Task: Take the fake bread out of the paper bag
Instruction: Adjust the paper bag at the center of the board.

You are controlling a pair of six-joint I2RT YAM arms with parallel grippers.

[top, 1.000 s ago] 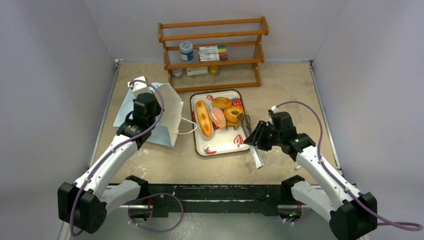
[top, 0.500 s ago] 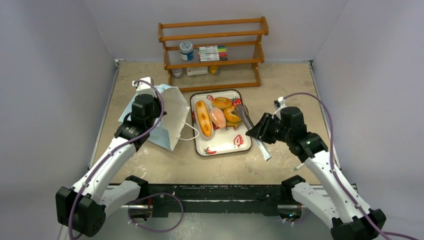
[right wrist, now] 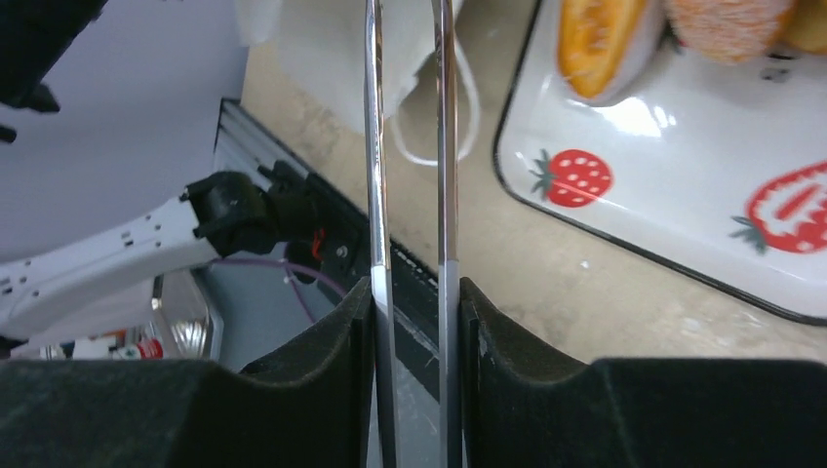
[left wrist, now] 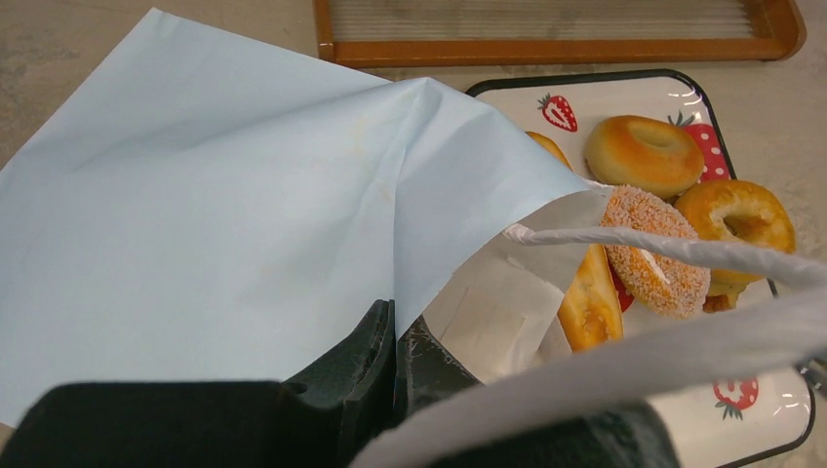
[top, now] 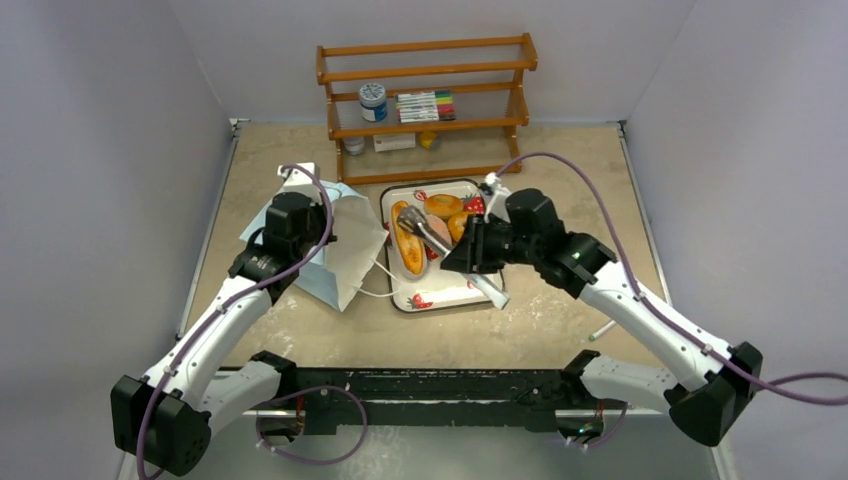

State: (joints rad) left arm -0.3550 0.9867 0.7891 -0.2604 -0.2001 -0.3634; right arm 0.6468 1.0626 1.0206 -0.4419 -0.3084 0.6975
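Observation:
The light blue paper bag (top: 345, 245) lies left of the tray, its white mouth facing the tray. My left gripper (top: 297, 232) is shut on the bag's edge (left wrist: 224, 214); its fingertips (left wrist: 382, 331) pinch the paper. My right gripper (top: 482, 250) is shut on metal tongs (top: 428, 233), whose tips hover over the tray near the bag's mouth. The two tong arms (right wrist: 374, 146) run up from my right gripper (right wrist: 414, 302). On the strawberry-print tray (top: 450, 292) lie the long loaf (top: 405, 248), two rings (top: 443, 206) and a pinkish oval (left wrist: 653, 249).
A wooden rack (top: 425, 100) with a jar and markers stands at the back. The bag's white cord handle (top: 375, 290) lies by the tray's left edge. A small white stick (top: 600, 330) lies on the table at the right. Walls close in on both sides.
My right arm has swung left across the tray, carrying the tongs from the tray's right edge to the bag's mouth. My left gripper has tipped the bag toward the tray.

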